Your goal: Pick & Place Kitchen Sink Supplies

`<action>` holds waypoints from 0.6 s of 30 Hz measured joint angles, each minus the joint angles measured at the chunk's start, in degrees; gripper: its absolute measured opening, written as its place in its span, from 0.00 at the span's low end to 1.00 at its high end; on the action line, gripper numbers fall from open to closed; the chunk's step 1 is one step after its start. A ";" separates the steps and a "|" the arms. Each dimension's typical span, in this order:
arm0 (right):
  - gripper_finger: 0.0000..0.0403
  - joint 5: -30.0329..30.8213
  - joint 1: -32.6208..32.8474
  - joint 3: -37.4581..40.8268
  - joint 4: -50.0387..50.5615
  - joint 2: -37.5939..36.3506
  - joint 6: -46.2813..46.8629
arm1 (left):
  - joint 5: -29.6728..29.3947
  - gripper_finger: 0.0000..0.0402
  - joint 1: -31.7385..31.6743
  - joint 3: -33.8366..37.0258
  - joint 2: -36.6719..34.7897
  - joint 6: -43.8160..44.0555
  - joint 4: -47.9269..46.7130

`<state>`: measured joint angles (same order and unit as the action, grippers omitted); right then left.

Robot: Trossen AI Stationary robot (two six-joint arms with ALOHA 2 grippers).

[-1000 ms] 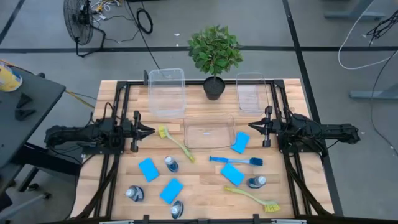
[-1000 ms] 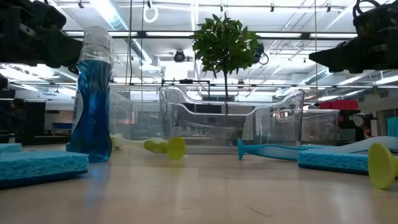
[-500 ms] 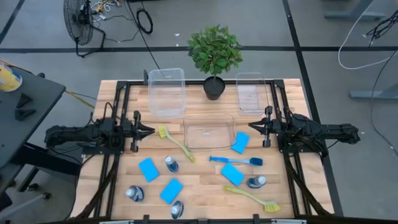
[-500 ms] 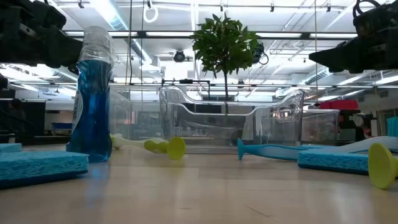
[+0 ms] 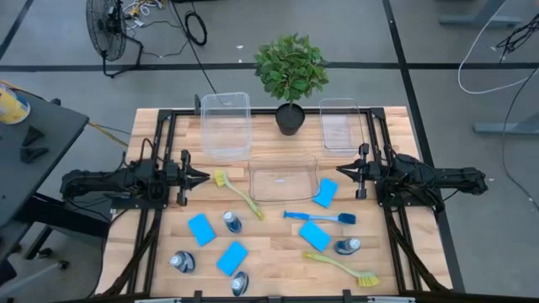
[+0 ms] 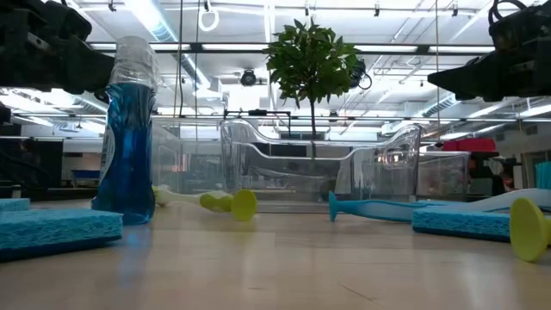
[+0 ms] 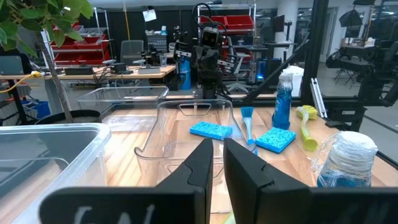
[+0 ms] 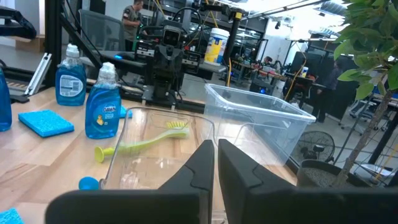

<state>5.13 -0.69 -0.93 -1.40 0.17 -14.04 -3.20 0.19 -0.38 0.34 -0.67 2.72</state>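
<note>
Left arm: lay low and stretched out flat over the left side of the table, pointing toward the middle.
Left gripper (image 5: 202,177): its two dark fingers (image 7: 198,167) were close together with only a thin gap, holding nothing.
Right arm: lay low and flat over the right side, pointing back at the left arm.
Right gripper (image 5: 339,171): fingers (image 8: 200,168) almost touching, empty.

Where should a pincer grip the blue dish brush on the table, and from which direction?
Grip the blue dish brush at mid-handle, coming straight down from above. It lies flat on the wood, handle thin and straight, with clear space only on the far side there. The right pincer is nearer. Set the fingers across the handle, away from the blue sponge just below it.
</note>
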 joint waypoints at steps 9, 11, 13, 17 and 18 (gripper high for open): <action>0.07 0.00 0.00 -0.02 0.02 0.00 0.00 | 0.00 0.11 0.00 0.00 0.00 0.00 -0.02; 0.07 0.00 0.00 0.00 -0.01 0.02 0.00 | 0.00 0.11 0.00 -0.02 0.00 0.02 0.00; 0.07 0.00 -0.02 0.00 0.01 0.00 0.00 | 0.00 0.11 -0.02 -0.02 0.02 0.00 -0.01; 0.07 0.00 -0.01 0.00 0.02 -0.01 0.00 | -0.62 0.11 -0.03 -0.01 0.01 -0.47 -0.01; 0.07 0.00 0.00 0.00 0.01 -0.01 0.00 | -1.16 0.11 -0.04 -0.01 0.02 -0.69 0.06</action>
<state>5.13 -0.69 -0.93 -1.39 0.16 -14.04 -4.36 0.14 -0.39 0.36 -1.36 2.78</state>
